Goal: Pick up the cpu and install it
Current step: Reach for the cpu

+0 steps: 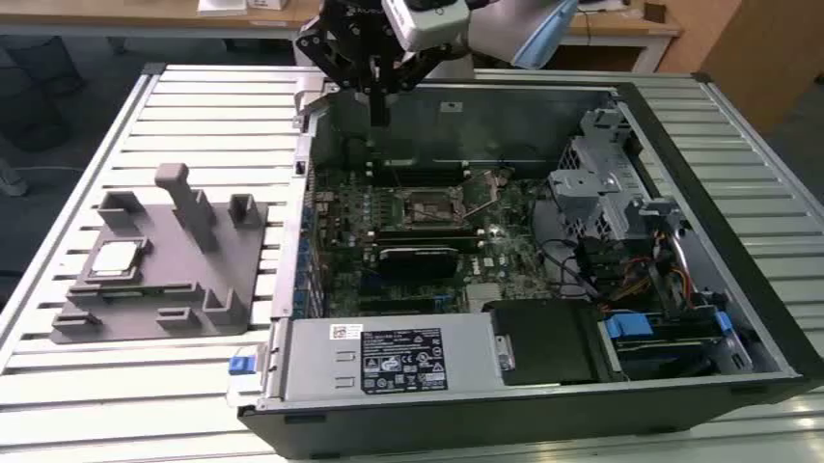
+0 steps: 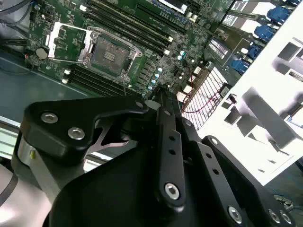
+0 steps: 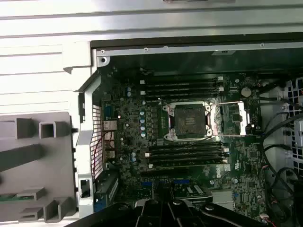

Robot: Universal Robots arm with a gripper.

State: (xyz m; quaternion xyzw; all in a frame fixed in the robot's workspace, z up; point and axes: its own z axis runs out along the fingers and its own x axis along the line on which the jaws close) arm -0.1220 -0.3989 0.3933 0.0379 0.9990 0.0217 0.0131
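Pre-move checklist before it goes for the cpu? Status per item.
1. Small flat silver square cpu lying on the grey pegged plastic tray: ok.
2. Black hand empty: ok.
3. Hand open for a pick: not ok, shut.
4. Hand above cpu: not ok, it hangs over the far wall of the open metal computer case.
5. Motherboard socket empty, metal load plate flipped open: ok.
6. Socket pins undamaged: cannot tell.

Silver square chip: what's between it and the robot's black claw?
In the exterior view, the grey plastic tray's upright pegs, pale slatted table, then the open computer case's metal side wall.
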